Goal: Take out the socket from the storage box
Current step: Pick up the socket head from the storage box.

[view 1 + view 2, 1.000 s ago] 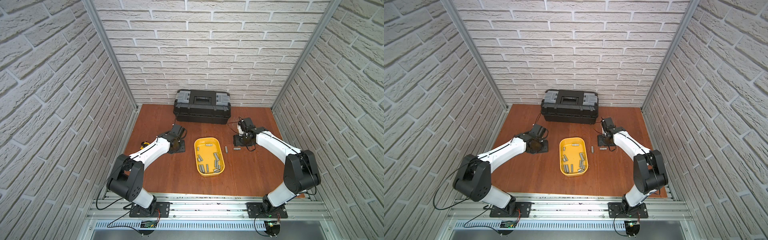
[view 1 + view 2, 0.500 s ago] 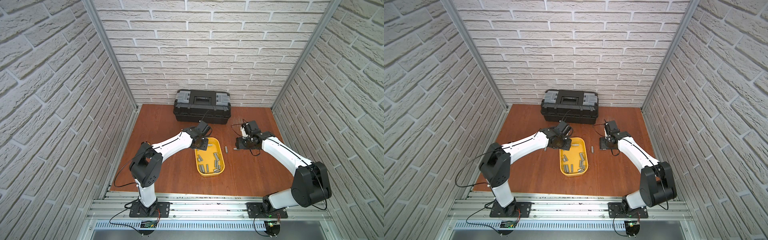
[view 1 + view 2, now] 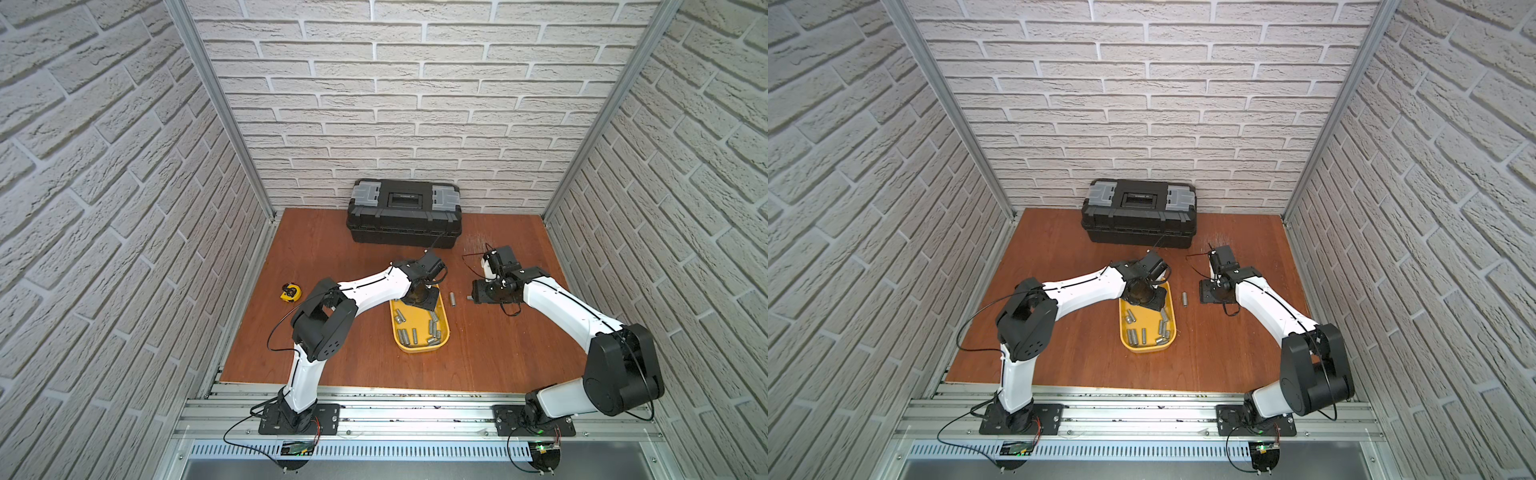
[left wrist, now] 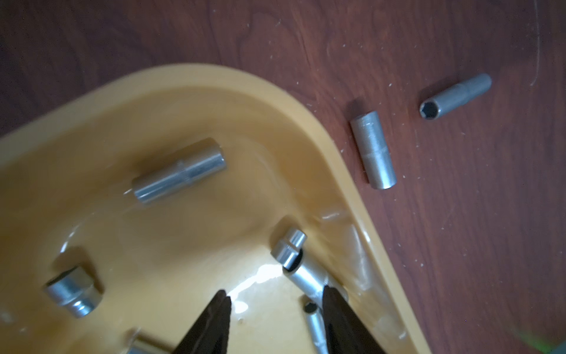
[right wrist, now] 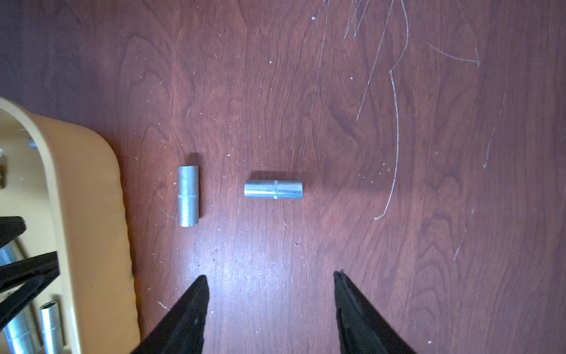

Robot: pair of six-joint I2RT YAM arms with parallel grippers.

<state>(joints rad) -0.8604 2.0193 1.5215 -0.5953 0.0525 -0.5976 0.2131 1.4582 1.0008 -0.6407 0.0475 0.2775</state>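
In a top view the yellow storage box (image 3: 419, 351) lies near the middle of the worktop (image 3: 332, 257), its long axis running from the far edge toward the near edge. Sockets (image 3: 401, 335) lie flat inside at mixed angles. The left gripper (image 3: 422, 297) points down into the box's far end. A loose socket (image 3: 452, 299) lies on the wood just beside the box's right rim, lengthwise parallel to it, and the right gripper (image 3: 473, 296) hangs low just beyond. A black toolbox (image 3: 405, 220) stands at the far edge, any lettering on it too small to read. A tape measure (image 3: 291, 292) sits toward the left edge.

In the left wrist view the jaws stand partly apart over the box floor, clamped on nothing. One fingertip (image 4: 332, 303) overlaps the end of a long socket (image 4: 306, 275) lying by the box wall, with a stepped socket (image 4: 291, 246) at its mouth. Outside the rim, a second loose socket (image 4: 456, 95) turns its six-sided opening to the camera.

In the right wrist view the jaws are wide over bare wood, empty. Ahead of them the second loose socket (image 5: 273, 189) lies crosswise, its axis aimed at the box. Both loose ones carry a thin knurled band; any stamped size cannot be read
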